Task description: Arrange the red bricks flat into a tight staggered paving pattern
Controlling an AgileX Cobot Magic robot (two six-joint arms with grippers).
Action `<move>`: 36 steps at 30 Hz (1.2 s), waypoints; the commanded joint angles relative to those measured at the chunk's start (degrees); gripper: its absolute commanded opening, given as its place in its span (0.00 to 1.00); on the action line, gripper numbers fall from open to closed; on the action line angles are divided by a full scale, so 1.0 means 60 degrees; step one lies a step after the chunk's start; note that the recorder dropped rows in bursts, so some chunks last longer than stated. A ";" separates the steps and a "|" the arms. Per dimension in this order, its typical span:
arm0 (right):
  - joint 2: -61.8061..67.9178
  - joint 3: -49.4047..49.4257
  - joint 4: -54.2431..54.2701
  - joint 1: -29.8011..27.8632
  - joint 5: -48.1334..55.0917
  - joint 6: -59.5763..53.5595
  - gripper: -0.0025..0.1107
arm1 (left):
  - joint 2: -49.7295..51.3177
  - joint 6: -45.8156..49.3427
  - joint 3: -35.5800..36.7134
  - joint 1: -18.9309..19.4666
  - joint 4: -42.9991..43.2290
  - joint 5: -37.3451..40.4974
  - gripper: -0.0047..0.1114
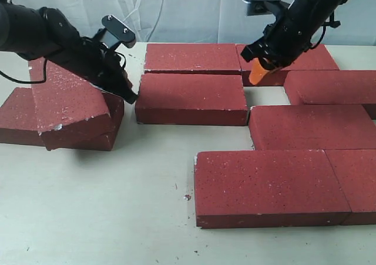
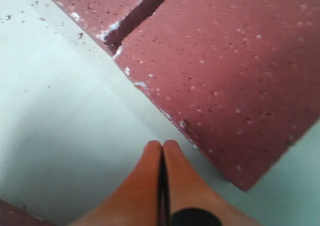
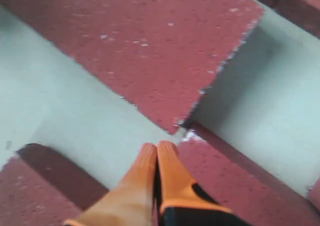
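Several red bricks lie flat on the pale table (image 1: pixel 117 206). At the left a tilted brick (image 1: pixel 67 100) leans on a low pile. My left gripper (image 1: pixel 131 95) is shut and empty, above the gap between that pile and the middle brick (image 1: pixel 191 97). In the left wrist view its tips (image 2: pixel 162 145) hover over bare table beside a brick's corner (image 2: pixel 235 75). My right gripper (image 1: pixel 258 76) is shut and empty over the gap next to the back-right brick (image 1: pixel 299 60). In the right wrist view its tips (image 3: pixel 157 147) sit at the edge of a brick (image 3: pixel 235 176).
A back brick (image 1: pixel 192 57) lies behind the middle one. On the right lie further bricks (image 1: pixel 335 86) (image 1: pixel 311 126), and a long front brick (image 1: pixel 264 183) abuts another (image 1: pixel 358 183). A white cloth (image 1: pixel 194 12) hangs behind.
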 commanded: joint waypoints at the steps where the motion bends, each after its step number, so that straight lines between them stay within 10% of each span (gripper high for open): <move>1: -0.0903 0.1494 0.2099 -0.0027 -0.0014 -0.1940 0.01 | -0.0727 -0.0031 -0.0021 -0.0032 0.0093 0.1783 0.04; 9: -0.1262 0.4494 0.4397 0.0672 -0.0461 -0.7039 0.01 | -0.0546 0.0819 0.0020 -0.0149 -0.0240 0.4719 0.04; 20: -0.0606 0.3893 0.2328 0.1534 -0.2625 -0.5424 0.01 | 0.0775 0.0757 -0.0274 -0.0712 -0.0415 0.2480 0.04; 36: -0.0555 0.3893 0.1885 0.1534 -0.3292 -0.4936 0.01 | -0.0365 -0.1944 -0.0497 -0.0786 0.1588 0.2459 0.04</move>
